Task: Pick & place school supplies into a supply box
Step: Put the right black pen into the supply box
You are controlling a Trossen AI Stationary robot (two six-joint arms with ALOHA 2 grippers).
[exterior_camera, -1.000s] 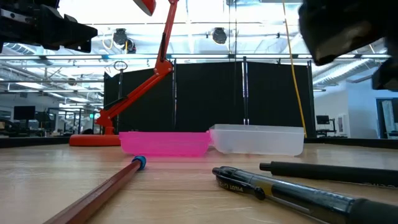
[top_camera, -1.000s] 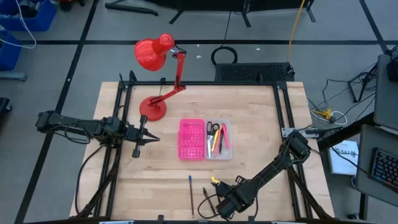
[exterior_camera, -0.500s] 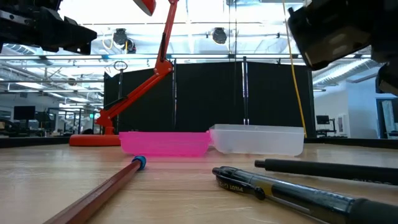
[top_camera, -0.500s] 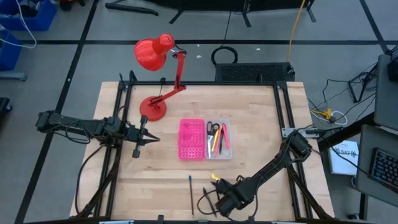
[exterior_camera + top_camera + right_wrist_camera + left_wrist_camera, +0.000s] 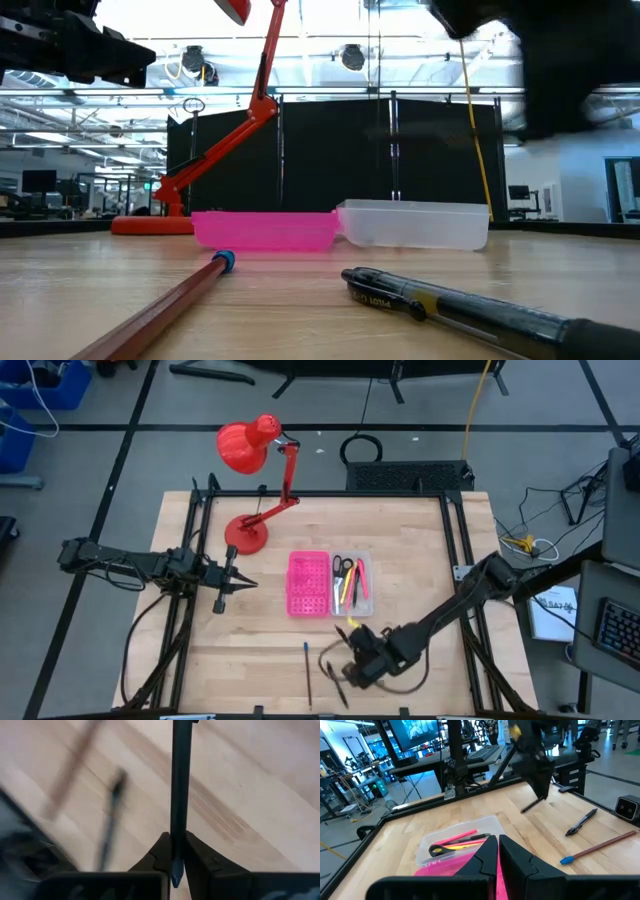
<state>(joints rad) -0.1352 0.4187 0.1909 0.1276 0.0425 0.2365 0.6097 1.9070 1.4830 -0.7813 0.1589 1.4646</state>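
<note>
Black pen (image 5: 181,785) between right fingers (image 5: 161,851)

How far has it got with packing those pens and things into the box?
Partly done. Scissors and pink and yellow pens already lie in the supply box's clear half. The right gripper holds a black pen off the table, near the front edge. Left on the wood: a brown pencil and another black pen. The left gripper waits at the table's left side.
</note>
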